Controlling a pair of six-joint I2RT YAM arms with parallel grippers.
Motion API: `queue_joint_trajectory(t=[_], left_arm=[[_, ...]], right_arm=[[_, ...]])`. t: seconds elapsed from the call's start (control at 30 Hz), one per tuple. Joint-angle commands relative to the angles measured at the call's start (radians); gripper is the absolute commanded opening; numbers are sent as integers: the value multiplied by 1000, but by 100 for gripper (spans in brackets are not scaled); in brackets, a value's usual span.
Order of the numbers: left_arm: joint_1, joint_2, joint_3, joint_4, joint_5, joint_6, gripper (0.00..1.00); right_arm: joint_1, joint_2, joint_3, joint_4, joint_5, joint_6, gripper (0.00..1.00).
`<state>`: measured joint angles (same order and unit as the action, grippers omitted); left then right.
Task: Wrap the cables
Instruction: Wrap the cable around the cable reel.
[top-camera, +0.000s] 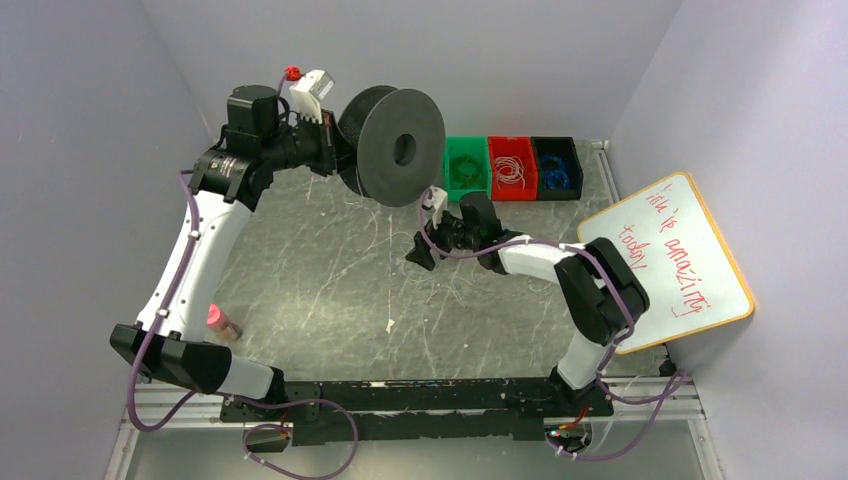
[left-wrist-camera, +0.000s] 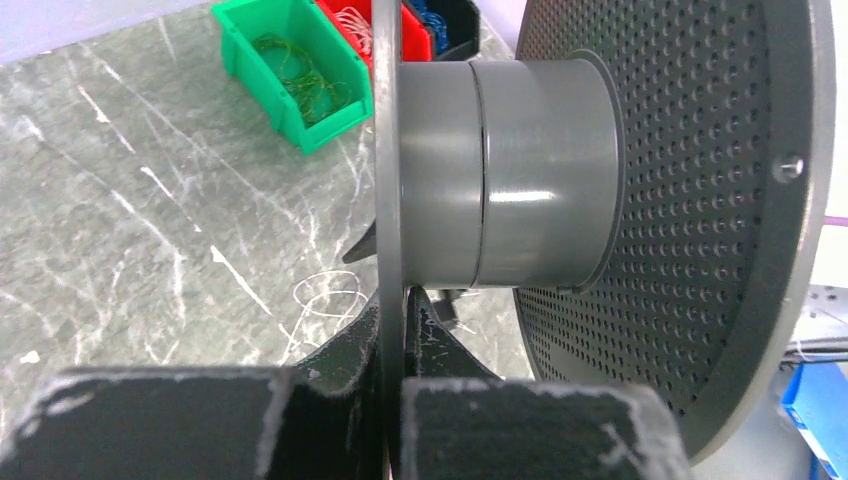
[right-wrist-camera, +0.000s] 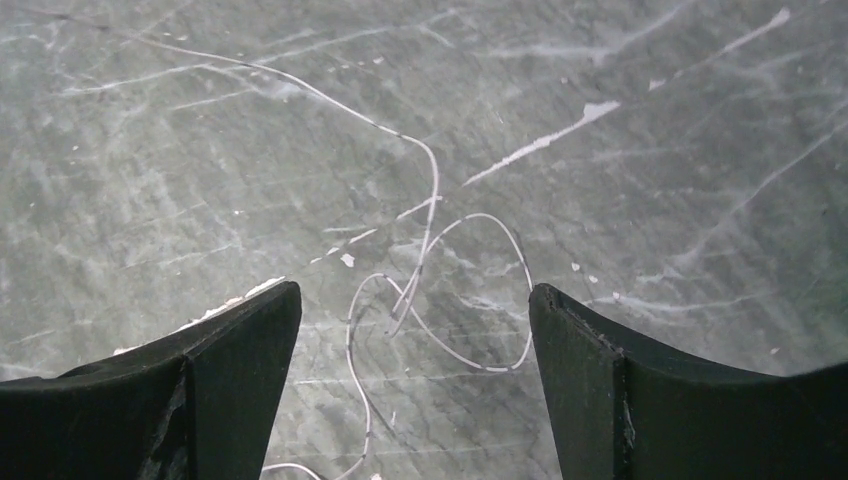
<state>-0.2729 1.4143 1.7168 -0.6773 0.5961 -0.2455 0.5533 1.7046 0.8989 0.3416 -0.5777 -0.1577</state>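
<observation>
Hanging wide open and empty, the right gripper (right-wrist-camera: 415, 296) sits low over the table (right-wrist-camera: 150, 180). A thin white cable (right-wrist-camera: 436, 185) lies on the surface in loose, tangled loops, in the gap between the two fingers (right-wrist-camera: 230, 370) and apart from both. The left gripper (left-wrist-camera: 392, 305) is clamped on one thin disc of a dark grey spool (left-wrist-camera: 540, 170), held up off the table with its discs upright. Beyond the spool, at the table's far edge, stand a green bin (top-camera: 465, 168), a red bin (top-camera: 510, 167) and a black bin (top-camera: 556, 167) side by side.
</observation>
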Motion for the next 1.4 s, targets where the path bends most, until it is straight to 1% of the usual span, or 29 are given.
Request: queue_joint_trajectory(t=[0.0,0.03,0.1,0.13,0.17,0.23,0.3,0.33,0.4,0.47,0.6,0.83,0.93,1.07,1.23,1.33,1.37], left_arm=[[16,-58,53,115,131,-59,3],[20,-59,54,118,147,-63,3],[25,-61,57,123,183,-74,3],[27,-62,58,125,194,-78,3],[28,-63,59,127,203,-84,3],[34,-65,57,132,215,-93,3],[42,-69,51,138,213,-103,2],[49,-74,47,139,212,-107,2],[60,-83,40,133,210,-96,3],[64,-95,38,107,181,-51,3],[64,-128,18,29,69,60,3],[63,-172,-114,-18,-45,196,3],[64,-189,-166,-19,-115,226,3],[64,-218,-224,3,-183,223,3],[64,-218,-247,3,-174,224,2],[63,-215,-265,-2,-119,233,3],[60,-209,-267,-12,-102,268,3]], right_arm=[[4,36,61,42,62,84,85],[4,41,65,39,66,93,84],[4,49,71,41,52,108,77],[4,53,77,38,39,114,69],[4,59,84,33,23,119,57],[3,68,103,9,9,120,28],[-7,70,116,-13,8,118,2],[-19,66,119,-18,13,123,0],[-65,53,121,-20,-9,152,0],[-118,34,138,-57,-14,155,0],[-213,-23,211,-176,54,143,0],[-331,-168,235,-234,119,150,0],[-368,-207,249,-265,189,136,0],[-418,-231,269,-300,268,129,0],[-444,-232,287,-328,357,125,0],[-453,-219,305,-334,383,125,0],[-454,-207,318,-337,381,123,0]])
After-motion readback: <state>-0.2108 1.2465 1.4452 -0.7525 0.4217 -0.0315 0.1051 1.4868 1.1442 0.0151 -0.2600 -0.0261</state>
